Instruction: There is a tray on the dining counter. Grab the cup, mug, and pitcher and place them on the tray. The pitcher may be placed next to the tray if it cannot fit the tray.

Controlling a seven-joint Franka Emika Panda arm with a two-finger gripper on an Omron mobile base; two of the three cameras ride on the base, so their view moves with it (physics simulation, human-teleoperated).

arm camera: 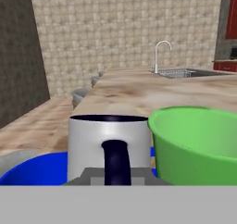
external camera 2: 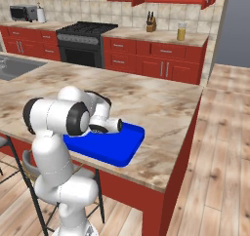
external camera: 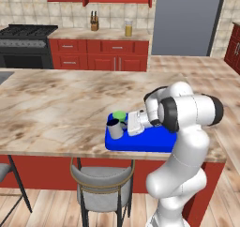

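**Mug and cup on tray, dining counter**

Mug [arm camera: 110, 146]: grey, dark inside, dark handle facing the hand camera; stands upright on the tray [external camera: 154, 141], at its left end in the left base view.
Gripper [external camera: 125, 125]: level with the mug, fingers drawn narrow at the mug's handle; a firm grip cannot be confirmed.
Cup [arm camera: 199, 142]: green, no handle, upright, just beside the mug on the same tray.
Tray: bright blue, raised rim, near the front edge of the dining counter [external camera: 56, 109].
Pitcher [external camera: 128, 28]: 1, orange-yellow contents, on the far wall counter [external camera: 112, 34], near a knife block [external camera: 94, 21].
Stool [external camera: 102, 181]: grey seat, below the counter edge.
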